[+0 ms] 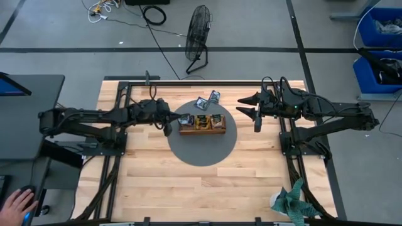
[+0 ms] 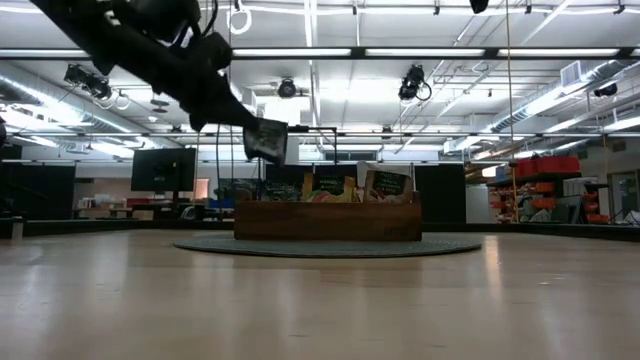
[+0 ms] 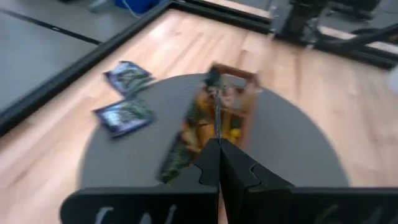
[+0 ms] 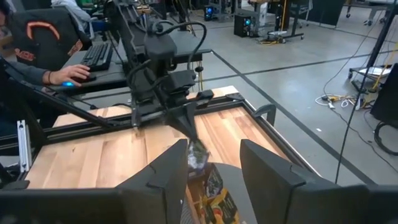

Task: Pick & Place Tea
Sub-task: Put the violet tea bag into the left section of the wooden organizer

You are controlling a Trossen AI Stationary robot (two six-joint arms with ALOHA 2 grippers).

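Note:
A brown wooden tray stands on a round grey mat at the table's middle, with several tea sachets upright inside it. Two blue-grey sachets lie flat at the mat's far edge and also show in the left wrist view. My left gripper is shut on one more tea sachet just above the tray's left end. My right gripper hangs open to the right of the tray and touches nothing. My left gripper pinches the tea sachet between its two fingers at the sachet's near edge. The fingers slant down from the table's left. The sachet sticks out beyond the fingertips, edge-on to the wrist camera, lifted clear above the tray's left end.
A black floor fan stands beyond the far edge. A green-and-white object sits at the near right corner. A person's hand rests on a mouse at a desk left of the table. Bare wood lies near the front edge.

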